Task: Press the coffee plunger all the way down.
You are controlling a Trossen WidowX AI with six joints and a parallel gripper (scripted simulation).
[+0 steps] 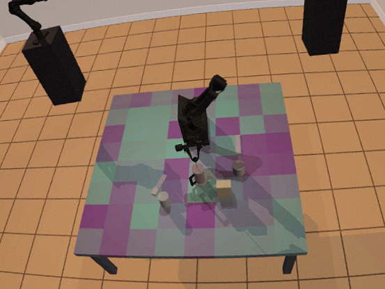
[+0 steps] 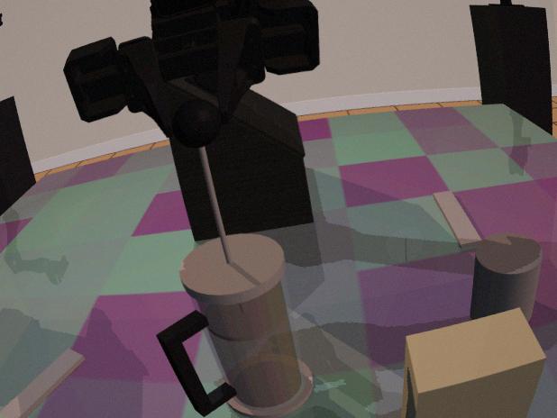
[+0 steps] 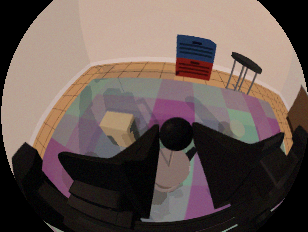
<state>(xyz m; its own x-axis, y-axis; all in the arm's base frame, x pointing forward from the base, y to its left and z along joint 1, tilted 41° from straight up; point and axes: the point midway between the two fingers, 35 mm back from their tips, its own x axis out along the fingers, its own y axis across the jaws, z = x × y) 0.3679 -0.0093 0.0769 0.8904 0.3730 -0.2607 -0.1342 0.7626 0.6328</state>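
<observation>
Clamped on the black knob (image 2: pixel 196 122) at the top of the plunger, the hand (image 2: pixel 198 118) has its two fingers pressed in from either side, narrowed onto the ball rather than shut on air. From the wrist view the knob sits squarely between the dark finger blocks, with the lid of the press (image 3: pixel 170 169) directly beneath it.

Below the knob a thin rod (image 2: pixel 215 207) runs to the round lid (image 2: pixel 234 268) of the coffee press (image 2: pixel 245 329), which stands upright on the checkered surface (image 2: pixel 392 176), its black handle (image 2: pixel 187 360) turned toward the near left. Nearly all of the rod shows above the lid, so the plunger looks close to fully raised and the pressing is not yet done.

What matters for the coming move is that the rod's long axis is near vertical and the press lies straight under the hand. In the exterior view the rod appears to slant a little, the knob lying left of the lid's centre; whether that is true tilt or the camera's angle I cannot tell. My judgement is that the push must follow the rod's axis straight down, since any sideways component at that height could lever the glass over or slide it toward the tan box (image 2: pixel 473 360) and the grey cylinder (image 2: pixel 506 275) nearby.
</observation>
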